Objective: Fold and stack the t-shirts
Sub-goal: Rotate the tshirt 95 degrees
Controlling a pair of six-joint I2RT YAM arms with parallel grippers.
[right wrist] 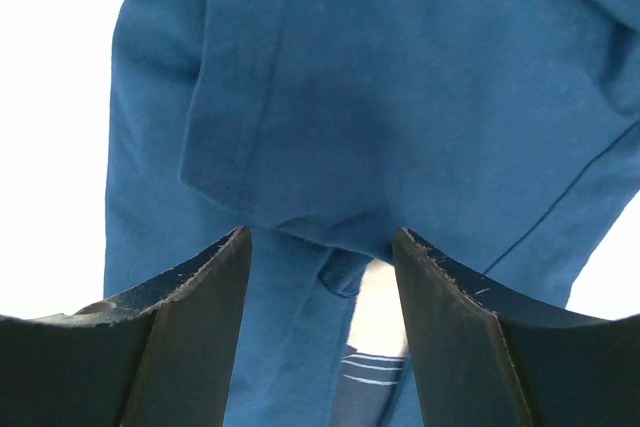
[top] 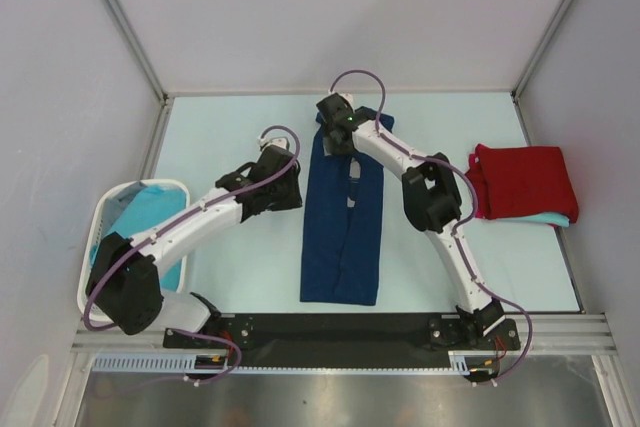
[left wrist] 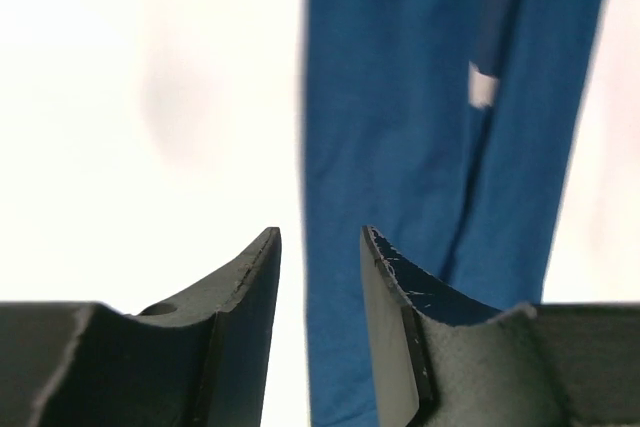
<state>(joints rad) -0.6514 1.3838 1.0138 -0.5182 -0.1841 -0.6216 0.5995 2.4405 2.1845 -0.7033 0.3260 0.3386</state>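
jaws of right gripper (right wrist: 320,237) stand wide apart, empty, poised over far end of navy t-shirt (top: 340,237), likely for the next fold. left gripper (left wrist: 318,237) part open, empty, at its left edge. shirt lies mid-table, folded to a narrow strip, pale print (top: 352,187) showing.

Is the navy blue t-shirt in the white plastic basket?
No, the navy blue cloth t-shirt lies on the pale table, apart from the white perforated plastic basket.

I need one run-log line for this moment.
navy t-shirt: long strip, centre | left claw: open, beside it | right claw: open, over far end
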